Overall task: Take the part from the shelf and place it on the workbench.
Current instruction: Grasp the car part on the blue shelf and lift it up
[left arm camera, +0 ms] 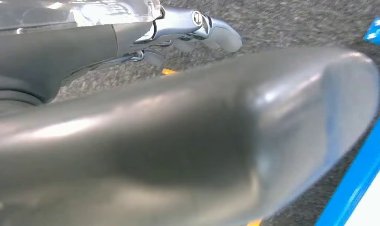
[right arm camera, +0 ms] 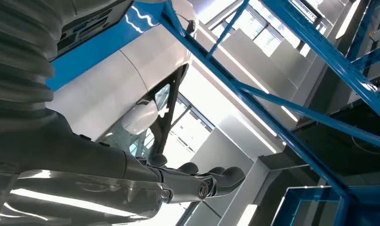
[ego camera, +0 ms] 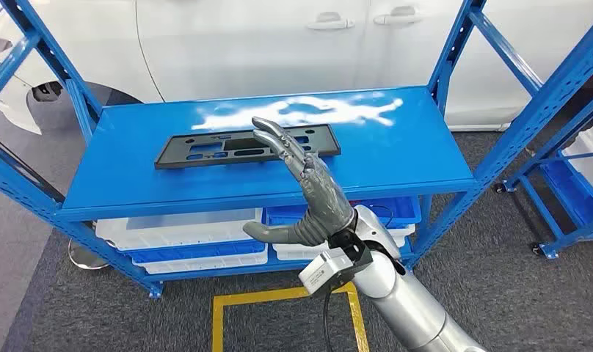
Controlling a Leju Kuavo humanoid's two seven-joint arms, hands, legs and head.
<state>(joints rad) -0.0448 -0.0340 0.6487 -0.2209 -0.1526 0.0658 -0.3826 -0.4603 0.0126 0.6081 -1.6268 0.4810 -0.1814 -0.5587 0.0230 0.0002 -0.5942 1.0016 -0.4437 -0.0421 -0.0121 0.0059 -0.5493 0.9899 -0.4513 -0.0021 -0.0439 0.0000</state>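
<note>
The right hand [ego camera: 308, 198] is seen in the head view raised in front of the blue shelf [ego camera: 426, 158], fingers [ego camera: 279, 139] stretched out straight and apart, thumb spread wide to the side. Nothing is held by it. Its fingertips overlap the black part [ego camera: 205, 150] in the picture, but whether they touch it cannot be told. The part is laid flat on the top board of the shelf, towards the front and left of centre. White trays [ego camera: 183, 238] are stored on the lower level. In the left wrist view the left hand [left arm camera: 178, 141] is shown close up over grey carpet [left arm camera: 291, 23], with nothing in it; its fingers [left arm camera: 216, 33] are slightly curled, and how far apart they are cannot be told.
</note>
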